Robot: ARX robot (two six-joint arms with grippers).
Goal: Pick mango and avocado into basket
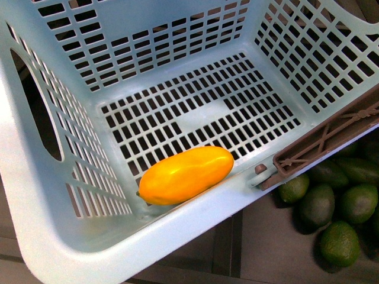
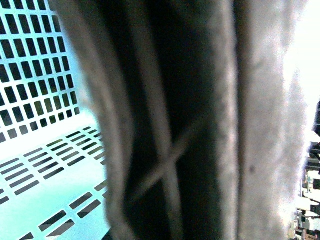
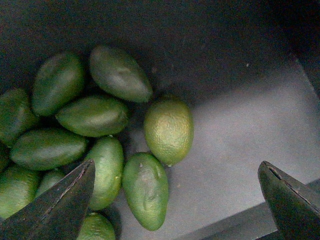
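The light teal basket (image 1: 71, 236) fills the front view, tilted. The yellow-orange mango (image 1: 186, 174) lies on its slotted floor against the near wall. The brown handle (image 1: 331, 139) lies along the basket's right rim. In the left wrist view the blurred handle (image 2: 170, 125) fills the frame, and the left gripper is shut on it with its fingers hidden. Several dark green avocados (image 3: 95, 115) lie heaped in a dark bin. My right gripper (image 3: 177, 200) hangs open above them, holding nothing. One avocado (image 3: 146, 190) lies between its fingertips, nearer one fingertip (image 3: 65, 205).
The avocado pile (image 1: 331, 204) sits below and right of the basket in the front view. A bare grey bin floor (image 3: 240, 135) lies beside the pile. A dark bin wall (image 3: 200, 40) rises behind it. Slotted basket wall and floor (image 2: 40, 150) show beside the handle.
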